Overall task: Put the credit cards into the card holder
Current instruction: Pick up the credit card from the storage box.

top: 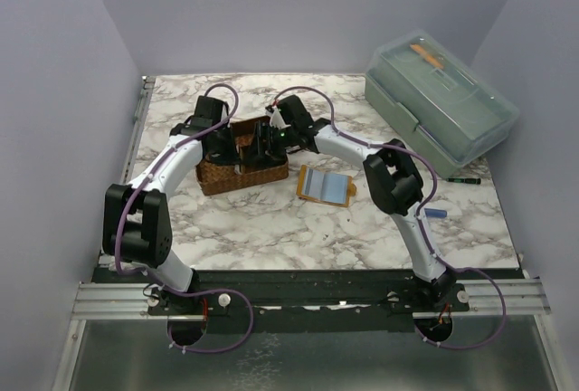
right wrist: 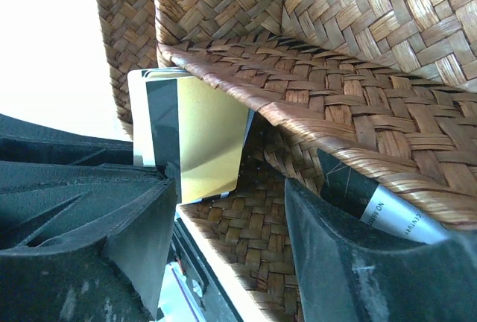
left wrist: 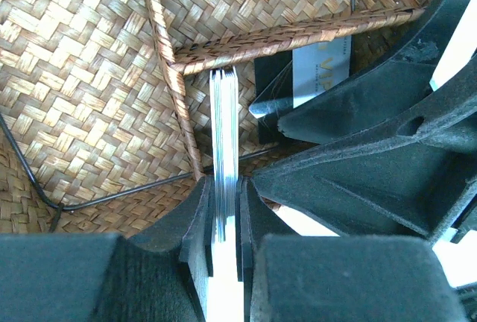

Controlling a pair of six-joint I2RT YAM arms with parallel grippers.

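Note:
Both grippers reach down into the brown woven basket (top: 217,178). My left gripper (left wrist: 225,188) is shut on a stack of credit cards (left wrist: 223,113), seen edge-on and standing upright above the basket floor. From the right wrist, the stack's outer card (right wrist: 197,139) is yellowish with a black stripe. My right gripper (right wrist: 231,203) is open beside the stack, its fingers apart and touching no card. The card holder (top: 324,185) lies open on the marble table, right of the basket, with a pale blue face showing inside it.
A woven divider (right wrist: 313,113) splits the basket; another card (left wrist: 320,68) lies in the compartment under the stack. A clear lidded plastic box (top: 443,101) stands at the back right. A small blue item (top: 437,214) and a dark pen (top: 466,176) lie near the right edge.

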